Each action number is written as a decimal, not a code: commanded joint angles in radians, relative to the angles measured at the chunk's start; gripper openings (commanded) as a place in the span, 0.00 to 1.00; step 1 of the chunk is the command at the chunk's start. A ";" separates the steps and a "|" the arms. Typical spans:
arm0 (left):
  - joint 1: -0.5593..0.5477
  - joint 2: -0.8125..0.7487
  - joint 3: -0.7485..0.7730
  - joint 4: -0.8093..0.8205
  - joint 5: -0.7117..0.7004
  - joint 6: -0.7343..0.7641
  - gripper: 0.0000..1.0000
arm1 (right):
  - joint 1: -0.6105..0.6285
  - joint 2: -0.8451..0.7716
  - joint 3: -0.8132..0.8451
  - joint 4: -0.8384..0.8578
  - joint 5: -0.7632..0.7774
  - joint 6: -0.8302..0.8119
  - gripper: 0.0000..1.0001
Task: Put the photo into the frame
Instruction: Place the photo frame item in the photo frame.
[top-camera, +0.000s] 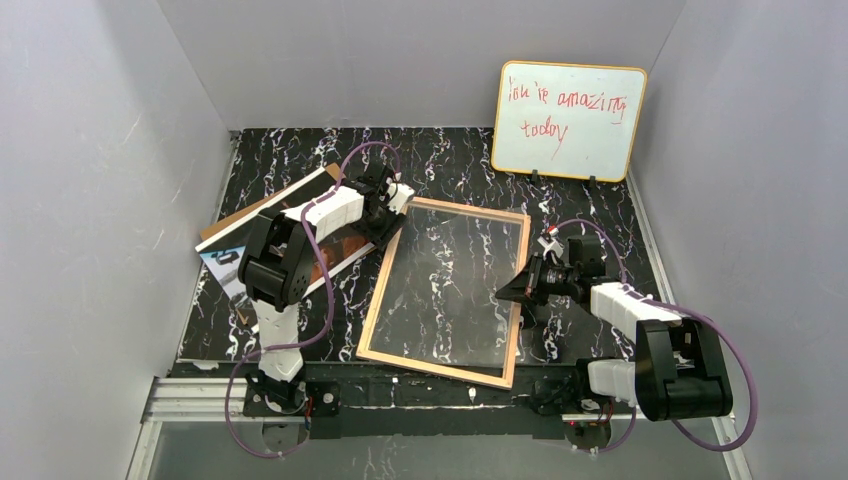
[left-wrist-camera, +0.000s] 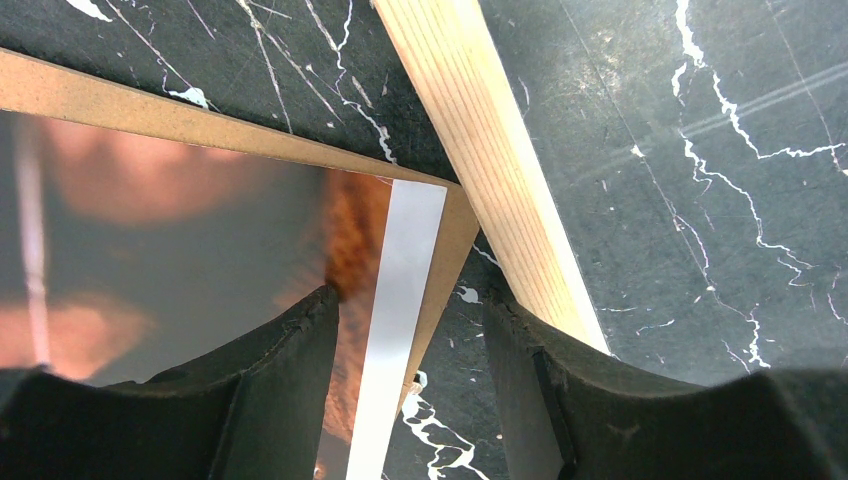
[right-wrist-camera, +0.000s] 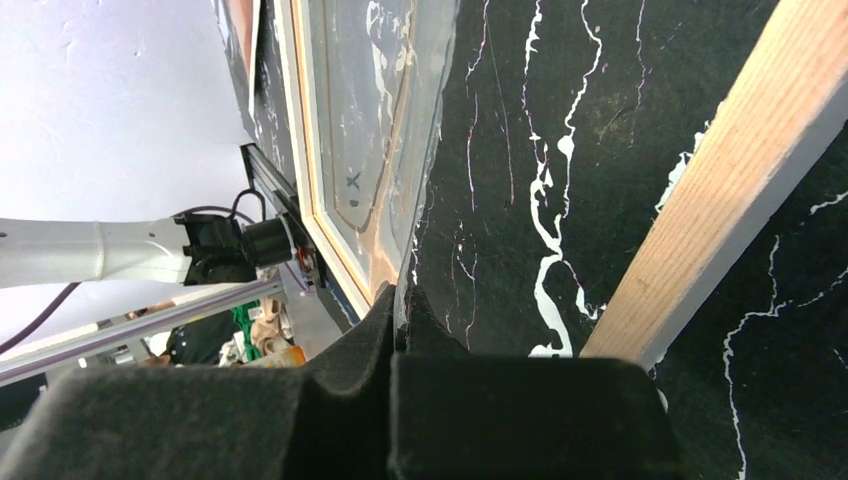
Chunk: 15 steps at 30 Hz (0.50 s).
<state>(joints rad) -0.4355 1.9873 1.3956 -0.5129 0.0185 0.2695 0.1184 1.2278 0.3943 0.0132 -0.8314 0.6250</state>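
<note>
The frame (top-camera: 440, 367) lies mid-table; one wood rail shows in the left wrist view (left-wrist-camera: 500, 170) and one in the right wrist view (right-wrist-camera: 700, 220). The clear pane (top-camera: 450, 280) is tilted, its right edge held up above the frame. My right gripper (top-camera: 512, 290) is shut on the pane's right edge (right-wrist-camera: 425, 200), the fingertips (right-wrist-camera: 385, 310) pinching the thin sheet. The photo (left-wrist-camera: 180, 230) (top-camera: 222, 262), dark with orange-red tones and a white border, lies on the brown backing board (left-wrist-camera: 150, 110) left of the frame, partly hidden under the left arm. My left gripper (left-wrist-camera: 410, 300) is open over the photo's corner, beside the frame's rail (top-camera: 395, 195).
An orange-rimmed whiteboard (top-camera: 567, 120) with red writing stands at the back right. The black marble tabletop (top-camera: 590, 210) is walled in by grey panels on three sides. The backing board (top-camera: 250, 215) reaches the table's left edge.
</note>
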 joint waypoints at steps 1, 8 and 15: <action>-0.016 0.092 -0.073 -0.062 0.062 -0.004 0.52 | 0.013 0.010 0.058 -0.045 -0.030 -0.011 0.01; -0.016 0.091 -0.077 -0.052 0.075 -0.006 0.52 | 0.039 0.009 0.077 -0.113 -0.005 -0.037 0.01; -0.016 0.091 -0.079 -0.045 0.076 -0.001 0.52 | 0.043 -0.008 0.090 -0.204 0.026 -0.084 0.01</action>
<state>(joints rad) -0.4355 1.9862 1.3911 -0.5079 0.0219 0.2703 0.1463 1.2388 0.4480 -0.0940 -0.7860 0.5888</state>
